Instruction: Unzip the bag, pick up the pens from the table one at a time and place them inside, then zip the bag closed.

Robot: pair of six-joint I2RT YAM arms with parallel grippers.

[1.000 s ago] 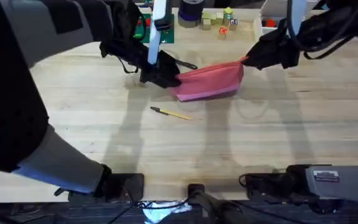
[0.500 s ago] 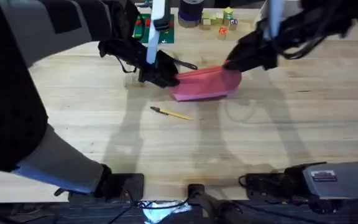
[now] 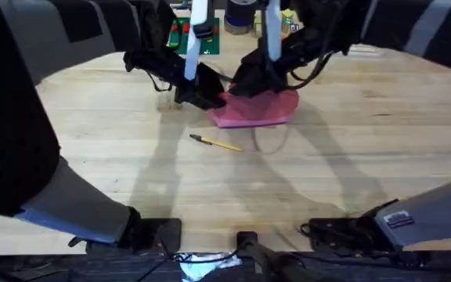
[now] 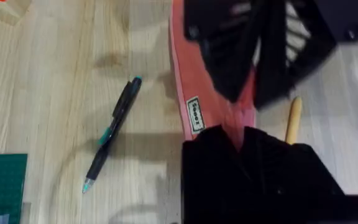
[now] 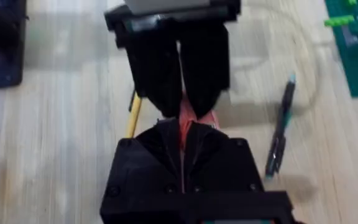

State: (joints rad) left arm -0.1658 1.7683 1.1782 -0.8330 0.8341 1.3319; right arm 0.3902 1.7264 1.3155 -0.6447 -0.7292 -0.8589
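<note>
Nearest, tan-yellow pen [image 3: 216, 143] lies on the tabletop [image 3: 351, 157], toward the middle, just short of the pink bag [image 3: 257, 110]. Left end effector [image 3: 210, 95] pinches the bag's left end; right end effector [image 3: 245, 84] is clamped on its top edge, the two close together. Black pen [image 4: 112, 134] lies just beyond the bag, toward the far edge.

bag [image 3: 258, 110]: you see only its right and near part in the overhead view; both grippers cover its left end and top edge.
zipper: hidden under the two grippers, so you cannot tell how far it is open.
black pen [image 4: 112, 132]: in the overhead view mostly hidden behind the left gripper [image 3: 210, 95].
yellow pen [image 5: 132, 116]: in the right wrist view partly covered by the right gripper [image 5: 183, 132].
</note>
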